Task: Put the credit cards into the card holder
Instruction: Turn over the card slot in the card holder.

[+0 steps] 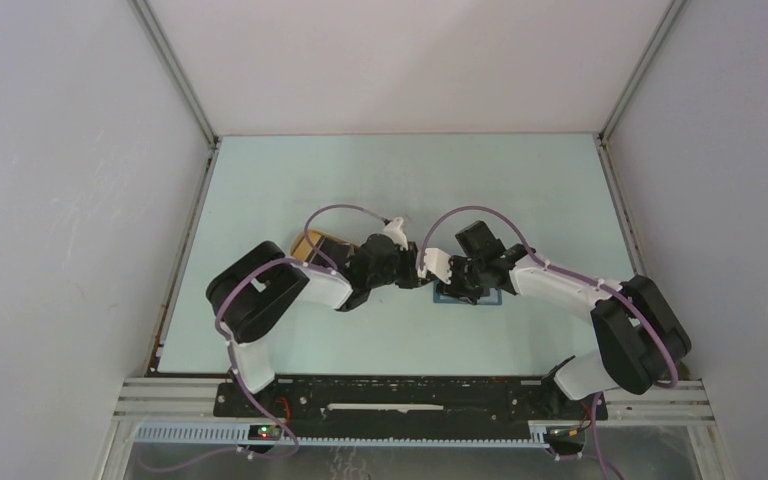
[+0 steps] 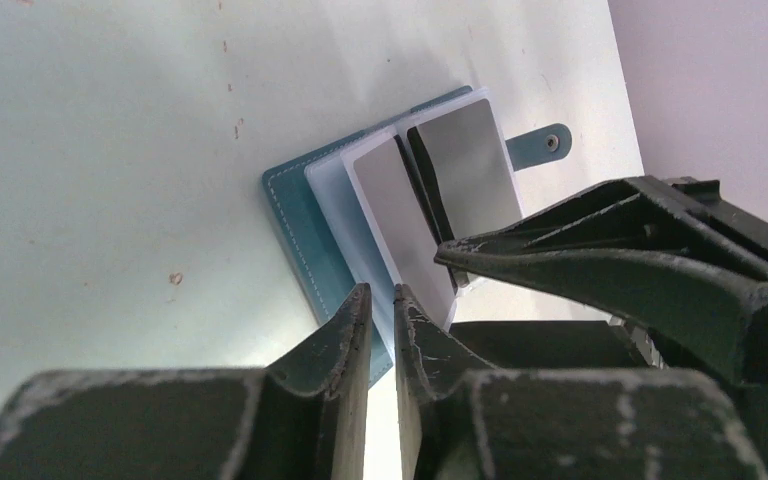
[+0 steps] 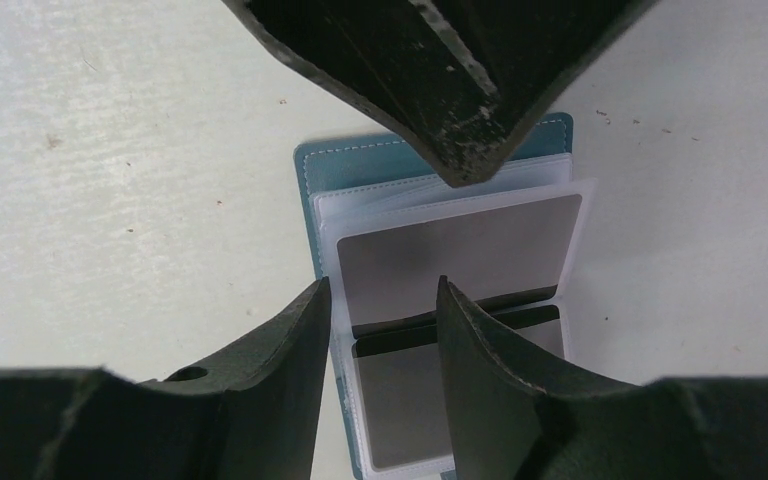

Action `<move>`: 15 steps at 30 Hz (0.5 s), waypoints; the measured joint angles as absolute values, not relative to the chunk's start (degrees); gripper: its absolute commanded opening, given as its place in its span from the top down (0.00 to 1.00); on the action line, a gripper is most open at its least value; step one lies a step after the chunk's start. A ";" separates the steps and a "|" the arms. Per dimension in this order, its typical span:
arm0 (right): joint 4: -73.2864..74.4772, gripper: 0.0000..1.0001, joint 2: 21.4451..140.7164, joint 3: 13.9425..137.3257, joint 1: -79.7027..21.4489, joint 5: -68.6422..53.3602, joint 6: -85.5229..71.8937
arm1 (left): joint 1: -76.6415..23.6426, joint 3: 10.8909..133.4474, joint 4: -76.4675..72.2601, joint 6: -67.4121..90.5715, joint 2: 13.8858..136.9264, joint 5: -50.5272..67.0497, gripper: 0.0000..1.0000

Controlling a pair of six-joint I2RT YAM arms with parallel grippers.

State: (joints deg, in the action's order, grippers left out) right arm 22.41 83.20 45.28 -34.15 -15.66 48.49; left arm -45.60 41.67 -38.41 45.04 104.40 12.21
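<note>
The teal card holder (image 3: pixel 332 165) lies open on the table, its clear sleeves fanned upward. Two silvery credit cards sit in the sleeves: one (image 3: pixel 460 258) in the lifted page, another (image 3: pixel 405 400) in the page below. My right gripper (image 3: pixel 380 305) is open just above them, its fingers astride the left part of the sleeves and holding nothing. In the left wrist view one of its fingers (image 2: pixel 600 255) reaches over the cards (image 2: pixel 470 150). My left gripper (image 2: pixel 381 298) has its tips almost together at the holder's (image 2: pixel 295 210) near edge, and part of the holder shows between them.
A tan tray (image 1: pixel 309 243) sits left of centre, partly under my left arm. Both wrists crowd around the holder (image 1: pixel 490 302) mid-table. Grey walls enclose the pale green table (image 1: pixel 400 170) on three sides.
</note>
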 measured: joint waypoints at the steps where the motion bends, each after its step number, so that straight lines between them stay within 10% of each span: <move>1: 22.41 0.49 83.20 45.28 -34.15 -15.66 48.49 | -45.60 42.02 -38.33 45.01 104.53 12.19 0.81; 15: 22.41 0.50 83.20 45.28 -34.13 -15.66 48.47 | -45.60 49.12 -29.43 43.22 105.86 7.55 0.85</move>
